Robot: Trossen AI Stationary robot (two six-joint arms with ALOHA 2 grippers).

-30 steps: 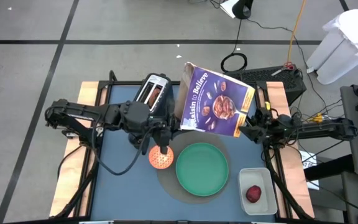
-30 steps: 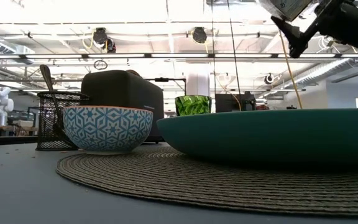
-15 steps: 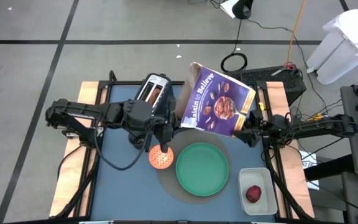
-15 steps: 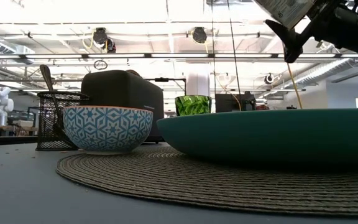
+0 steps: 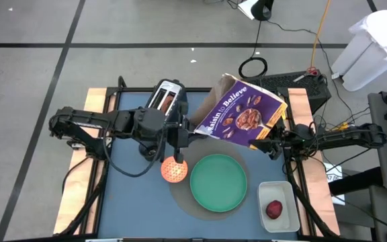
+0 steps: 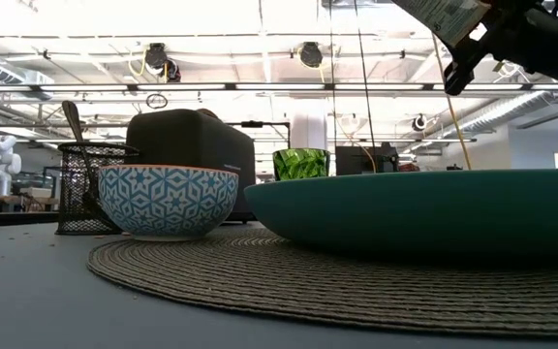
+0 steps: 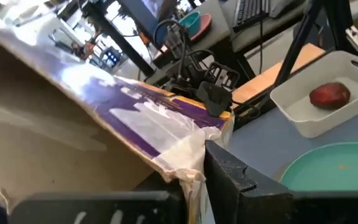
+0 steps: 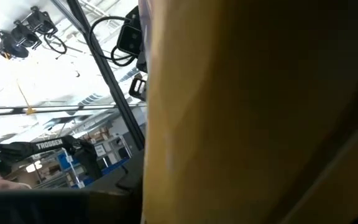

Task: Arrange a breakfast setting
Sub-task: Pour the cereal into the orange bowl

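The purple cereal box [image 5: 244,117] hangs tilted above the table's far middle, between my left gripper [image 5: 180,138] at its lower left corner and my right gripper [image 5: 269,142] at its lower right corner. Only the left is shut on it; the right is part open. The orange bowl [image 5: 173,171] and the green plate [image 5: 218,183] rest on a round woven mat [image 6: 308,281]. A dark-red fruit [image 5: 274,209] lies in the white tub [image 5: 289,191]. The brown bagel [image 5: 168,101] sticks out of a toaster slot. The spoon [image 6: 72,116] stands in a mesh holder [image 6: 90,189]. My left gripper pinches the box's torn corner flap [image 7: 182,152] between its two fingers, coming level from the table's left. The box is lifted clear and slants up and away from it. My right gripper comes level from the table's right at the box's yellow narrow side [image 8: 241,112], which fills its wrist view. Its fingers and the place of contact are hidden by the box.
The toaster [image 5: 160,91] stands at the far left, just behind my left arm. A green glass [image 6: 300,163] stands behind the plate. The tub sits at the near right corner. Bare blue table lies at the near left.
The cereal box has tipped over toward the table's right, its top swinging down toward my right arm, while its lower left corner stayed at my left gripper. Both arms have kept nearly in place.
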